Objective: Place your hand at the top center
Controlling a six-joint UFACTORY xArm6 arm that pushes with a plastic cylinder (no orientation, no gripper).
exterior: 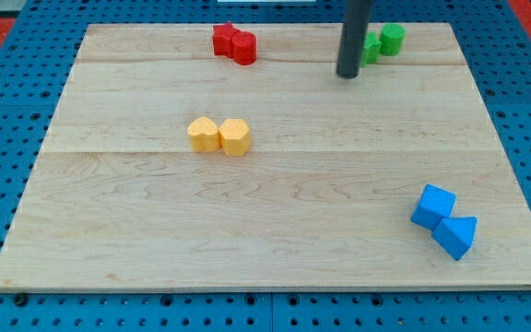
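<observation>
- Standing upright near the view's top, right of centre, my tip [348, 76] rests on the wooden board [275, 221]; the rod is dark grey, straight and smooth, and runs out of the frame at the top edge.
- No jaws or fingers on this rod, so open or closed does not apply; it holds nothing and touches no block that I can make out.
- Green blocks [383, 42]: just to the right of the rod, close to the board's top edge. A rounded piece and an angular one seem to sit together; the rod hides part of the left one, so its shape is unclear. Whether the rod touches it I cannot tell.
- Red blocks [234, 43]: top edge, left of centre, well apart from the tip. Two chunky pieces pressed together; exact shapes hard to read.
- Yellow blocks [218, 136]: a heart-shaped piece and a six-sided one side by side and touching, left of the board's middle, below the red pair.
- Blue blocks [443, 221]: lower right corner area, one cube-like piece above a wedge-like one, touching, far from the tip.
- Board is pale wood with visible grain, lying on a blue perforated surface [7, 101].
- Top-centre stretch lies between the red pair and the tip.
</observation>
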